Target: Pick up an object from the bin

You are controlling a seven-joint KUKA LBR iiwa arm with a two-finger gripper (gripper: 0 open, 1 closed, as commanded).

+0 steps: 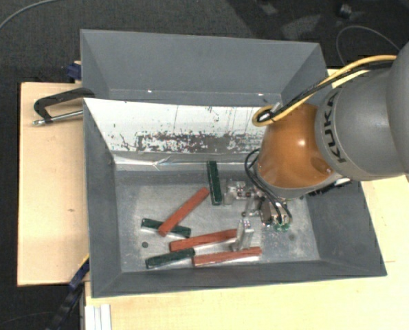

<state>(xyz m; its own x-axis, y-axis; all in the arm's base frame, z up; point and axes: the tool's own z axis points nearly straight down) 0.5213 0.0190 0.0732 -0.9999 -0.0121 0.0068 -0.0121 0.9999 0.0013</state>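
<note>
The grey bin (190, 67) has flat bars scattered on its floor. The arm (369, 129) sets its hand (247, 234) low, at the right ends of the upper red-brown bar (204, 241) and the lower red-brown bar (225, 256). I cannot tell whether the hand is open or closed. These bars look light, stiff and smooth, so they are probably best pinched across the narrow width.
</note>
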